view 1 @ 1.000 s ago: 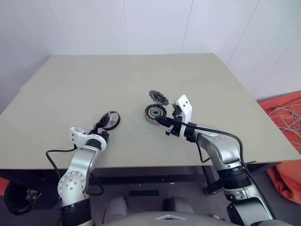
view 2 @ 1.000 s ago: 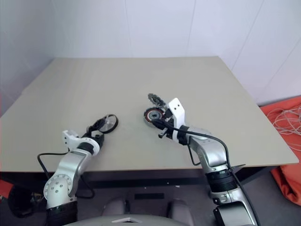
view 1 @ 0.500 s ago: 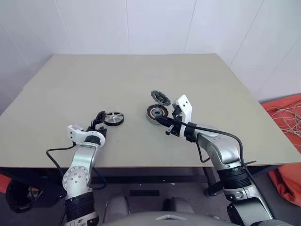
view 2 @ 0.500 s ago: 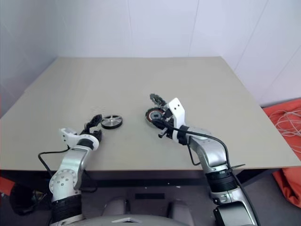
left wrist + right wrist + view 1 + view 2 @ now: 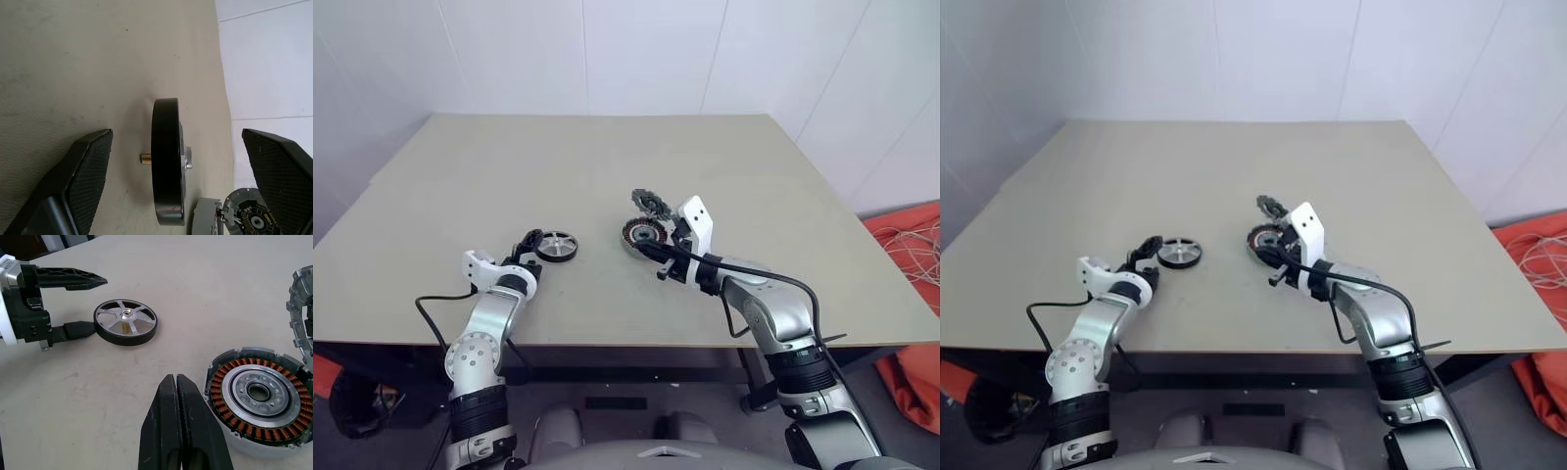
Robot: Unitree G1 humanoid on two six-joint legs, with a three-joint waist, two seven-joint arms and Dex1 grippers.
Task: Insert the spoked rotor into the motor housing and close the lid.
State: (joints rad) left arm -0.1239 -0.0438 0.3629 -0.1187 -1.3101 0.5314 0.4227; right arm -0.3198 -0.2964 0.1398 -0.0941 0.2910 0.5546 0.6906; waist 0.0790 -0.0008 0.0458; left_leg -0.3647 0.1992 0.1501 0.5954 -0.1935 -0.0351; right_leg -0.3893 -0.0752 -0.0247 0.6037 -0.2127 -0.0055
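- Beige surface [image 5: 460,176] gives the rotor [image 5: 556,246] nothing to brace against: it lies flat just ahead of the left gripper [image 5: 530,243], whose jaws stand wide apart on either side of it. In my judgement a close that lands off-centre could push the disc away or tip it on its small brass stub instead of catching the rim.
- Grey motor housing [image 5: 259,400] sits just beside the right gripper [image 5: 177,382], a little ahead of its tips, copper windings ringing a pale hub. This gripper is shut tight and holds nothing. A sideways swing of that arm could knock the cup, I judge, since nothing pins it.
- Black rim and silver spoked face mark the rotor; seen edge-on from the left wrist it is a thick dark band.
- Dark toothed lid [image 5: 649,203] stands tilted on edge beyond the housing, farther from the right gripper; whether it leans on the housing I cannot tell. If the lid goes on first, the rotor stays outside.
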